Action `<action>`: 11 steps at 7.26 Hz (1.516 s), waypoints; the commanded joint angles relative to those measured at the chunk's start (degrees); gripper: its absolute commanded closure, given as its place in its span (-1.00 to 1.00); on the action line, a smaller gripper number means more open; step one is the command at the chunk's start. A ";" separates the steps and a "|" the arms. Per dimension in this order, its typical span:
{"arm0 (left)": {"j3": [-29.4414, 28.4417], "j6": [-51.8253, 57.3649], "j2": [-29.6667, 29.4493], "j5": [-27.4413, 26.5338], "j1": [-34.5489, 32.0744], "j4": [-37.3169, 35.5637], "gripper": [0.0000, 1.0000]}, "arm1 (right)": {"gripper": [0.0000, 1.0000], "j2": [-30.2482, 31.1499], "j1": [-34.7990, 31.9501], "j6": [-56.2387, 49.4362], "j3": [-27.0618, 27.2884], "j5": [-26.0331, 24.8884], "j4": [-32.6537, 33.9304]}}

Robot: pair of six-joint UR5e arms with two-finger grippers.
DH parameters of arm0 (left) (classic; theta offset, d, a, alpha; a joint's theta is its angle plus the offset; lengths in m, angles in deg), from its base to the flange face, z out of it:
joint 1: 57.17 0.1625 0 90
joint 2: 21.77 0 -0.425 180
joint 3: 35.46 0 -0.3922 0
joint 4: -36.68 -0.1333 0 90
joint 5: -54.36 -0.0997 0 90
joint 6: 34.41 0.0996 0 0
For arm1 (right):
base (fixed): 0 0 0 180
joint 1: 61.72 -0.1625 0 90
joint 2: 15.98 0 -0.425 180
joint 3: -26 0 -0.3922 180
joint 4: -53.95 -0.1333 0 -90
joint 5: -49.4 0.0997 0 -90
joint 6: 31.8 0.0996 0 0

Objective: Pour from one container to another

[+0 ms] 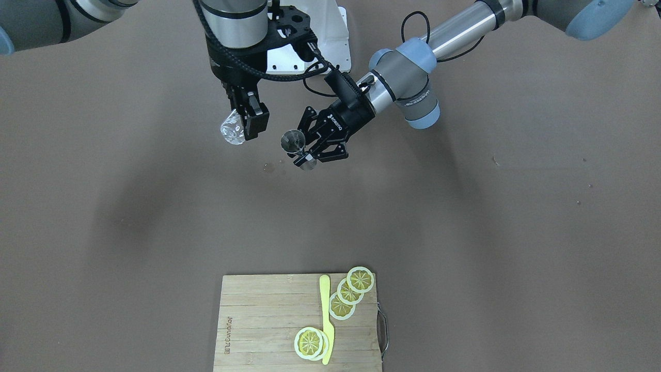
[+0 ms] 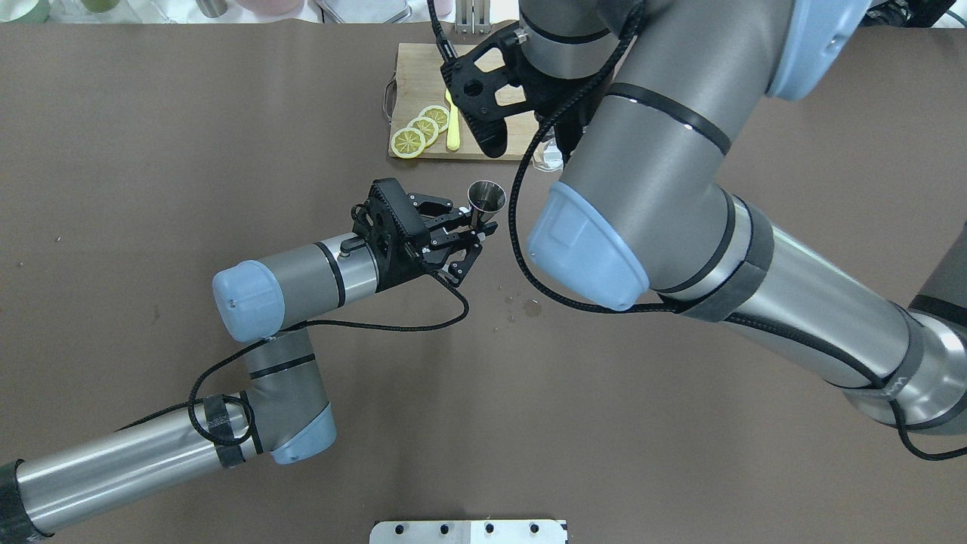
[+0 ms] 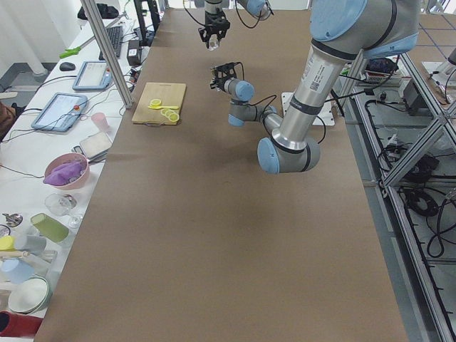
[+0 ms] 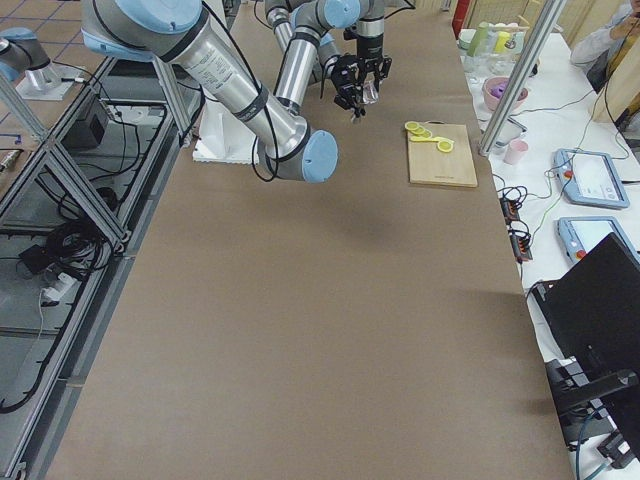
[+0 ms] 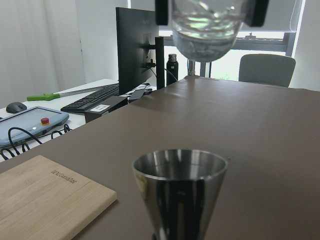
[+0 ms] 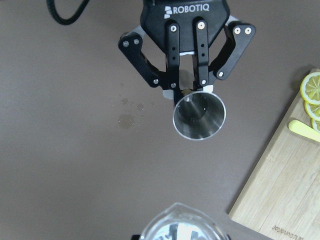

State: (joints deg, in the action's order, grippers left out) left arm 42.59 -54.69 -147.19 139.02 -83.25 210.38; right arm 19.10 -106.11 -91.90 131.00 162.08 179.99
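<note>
The small clear glass cup with a pouring lip (image 5: 205, 35) hung in the air above the brown table (image 1: 465, 217), clamped between the fingers of the right gripper (image 1: 244, 123). A little clear liquid showed in its lower part. Lower and just beside it, not touching, stood the small grey steel hourglass-shaped jigger (image 6: 199, 116), upright, with its open upper cone facing up. The left gripper (image 6: 190, 89) pinched it at the narrow waist, fingers drawn in close. Whether the cone held any liquid could not be told. A few wet drops (image 6: 126, 119) lay on the table near the jigger. Well apart, at the table's far edge, lay a pale wooden cutting board (image 1: 268, 320) with yellow lemon slices (image 1: 360, 279) and a yellow plastic knife (image 1: 325, 315).
</note>
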 commanded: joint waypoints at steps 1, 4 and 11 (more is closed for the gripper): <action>0.70 -0.55 0.44 -2.12 -0.55 0.14 1.00 | 1.00 6.03 -5.07 0.16 3.18 5.77 -5.00; 3.33 -0.73 4.72 -6.79 -0.90 -0.04 1.00 | 1.00 14.81 -14.29 0.07 4.59 17.10 -14.30; 14.23 -3.81 18.00 -34.16 4.17 -0.74 1.00 | 1.00 34.08 -26.60 0.16 -1.97 35.57 -43.21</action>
State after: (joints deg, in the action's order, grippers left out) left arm 56.11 -58.27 -130.85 111.39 -81.58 209.56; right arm 50.92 -130.22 -91.73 132.20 194.32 142.15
